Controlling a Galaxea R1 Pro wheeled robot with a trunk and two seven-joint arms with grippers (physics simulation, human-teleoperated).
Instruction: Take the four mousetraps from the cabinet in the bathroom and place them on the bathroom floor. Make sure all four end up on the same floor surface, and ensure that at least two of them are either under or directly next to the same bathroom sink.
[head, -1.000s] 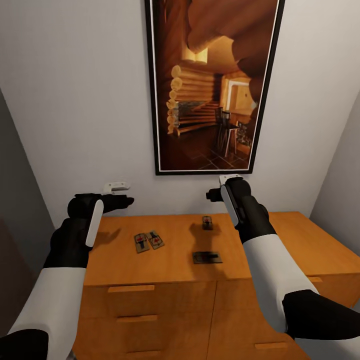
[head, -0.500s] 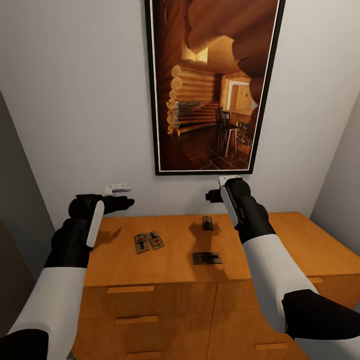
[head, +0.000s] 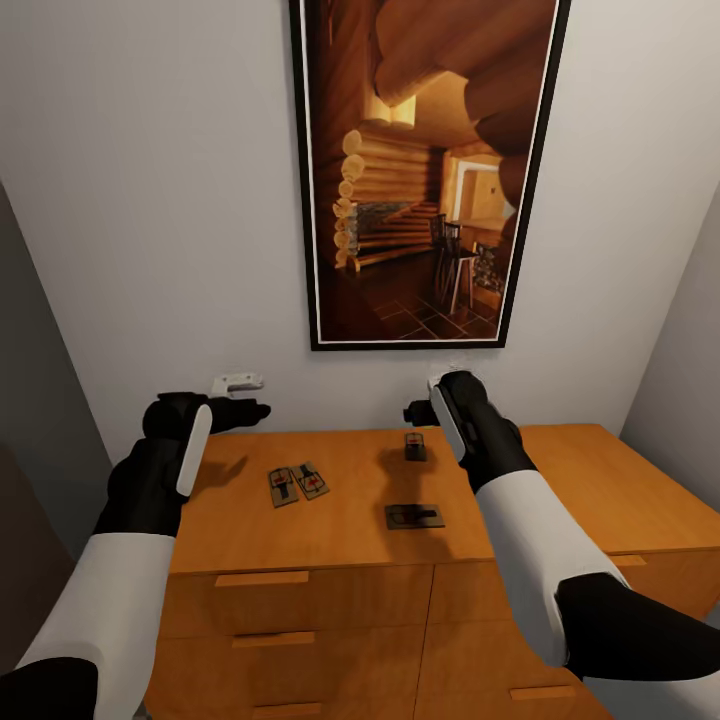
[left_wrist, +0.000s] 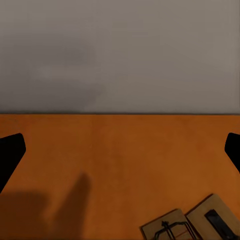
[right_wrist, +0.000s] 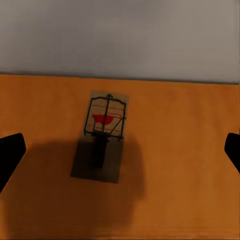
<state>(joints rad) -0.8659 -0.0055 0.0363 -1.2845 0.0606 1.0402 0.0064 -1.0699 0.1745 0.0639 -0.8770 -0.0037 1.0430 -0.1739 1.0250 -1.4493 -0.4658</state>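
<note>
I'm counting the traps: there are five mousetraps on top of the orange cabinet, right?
Not five. The head view shows four mousetraps on top of the cabinet: two side by side, one near the back, one nearer the front.

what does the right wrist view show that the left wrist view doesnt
Right wrist view alone: a single mousetrap with a red patch under its wire, lying flat, with the right gripper open above it.

Left wrist view alone: the paired mousetraps lying side by side at the frame's edge, partly cut off, off to one side of the open left gripper.

Both share the orange cabinet top meeting the pale wall.
</note>
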